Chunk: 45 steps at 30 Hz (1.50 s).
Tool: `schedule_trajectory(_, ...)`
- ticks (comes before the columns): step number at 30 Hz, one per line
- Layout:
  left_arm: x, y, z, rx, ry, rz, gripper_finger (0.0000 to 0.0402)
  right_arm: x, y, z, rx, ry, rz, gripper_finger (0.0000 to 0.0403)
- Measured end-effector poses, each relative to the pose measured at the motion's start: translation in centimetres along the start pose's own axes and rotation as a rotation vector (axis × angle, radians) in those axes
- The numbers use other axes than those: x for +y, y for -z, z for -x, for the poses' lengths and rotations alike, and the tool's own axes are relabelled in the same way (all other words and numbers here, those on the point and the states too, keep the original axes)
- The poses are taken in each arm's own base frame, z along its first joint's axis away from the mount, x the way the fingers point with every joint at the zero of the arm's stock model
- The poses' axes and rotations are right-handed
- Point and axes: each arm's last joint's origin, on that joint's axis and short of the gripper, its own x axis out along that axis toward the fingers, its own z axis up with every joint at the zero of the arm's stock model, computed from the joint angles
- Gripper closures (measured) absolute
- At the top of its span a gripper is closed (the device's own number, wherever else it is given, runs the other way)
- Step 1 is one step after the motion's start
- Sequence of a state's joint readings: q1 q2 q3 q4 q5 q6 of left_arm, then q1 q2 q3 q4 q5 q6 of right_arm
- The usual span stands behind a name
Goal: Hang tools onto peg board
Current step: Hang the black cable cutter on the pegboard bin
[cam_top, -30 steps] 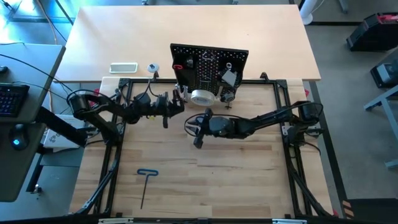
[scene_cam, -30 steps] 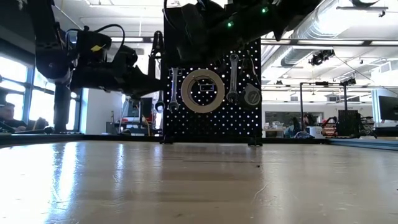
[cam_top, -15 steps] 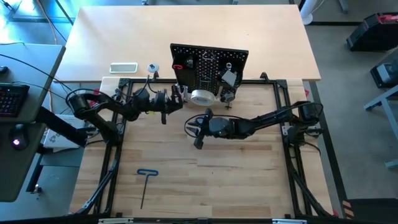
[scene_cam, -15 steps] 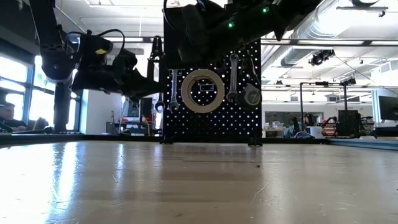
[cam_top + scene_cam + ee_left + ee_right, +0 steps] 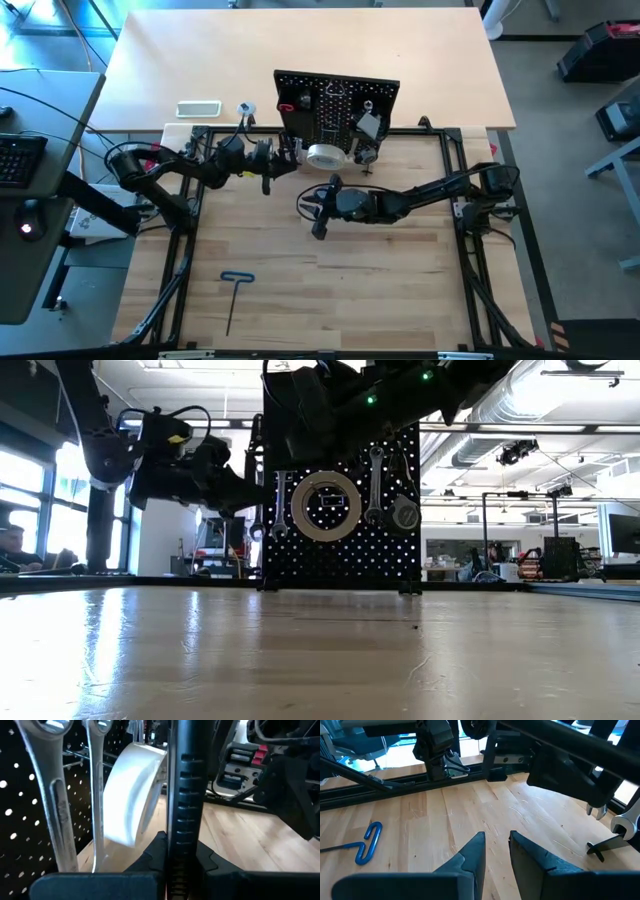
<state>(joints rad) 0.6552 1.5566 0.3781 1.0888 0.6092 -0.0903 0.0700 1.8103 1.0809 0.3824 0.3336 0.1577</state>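
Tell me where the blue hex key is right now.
In the high view the blue hex key lies flat on the wooden table near its front left corner, far from the peg board and both arms; nothing touches it.

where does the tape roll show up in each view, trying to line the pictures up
High view: tape roll at the front foot of the peg board, upper centre.
Low view: pale ring hanging centre on the board.
Left wrist view: white roll seen edge-on, beside two silver wrenches.
Right wrist view: not in it.
Shared landmark: the peg board with its wrenches.
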Motion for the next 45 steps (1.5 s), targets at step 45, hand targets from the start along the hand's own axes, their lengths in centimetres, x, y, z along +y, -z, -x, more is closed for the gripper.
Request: schedule_trajectory(45,0.3,-0.2,1.6,0.028,0.058,-0.001,0.0383,-0.2,0.6,0.0,0.063,0.005,0.029,0.0322)
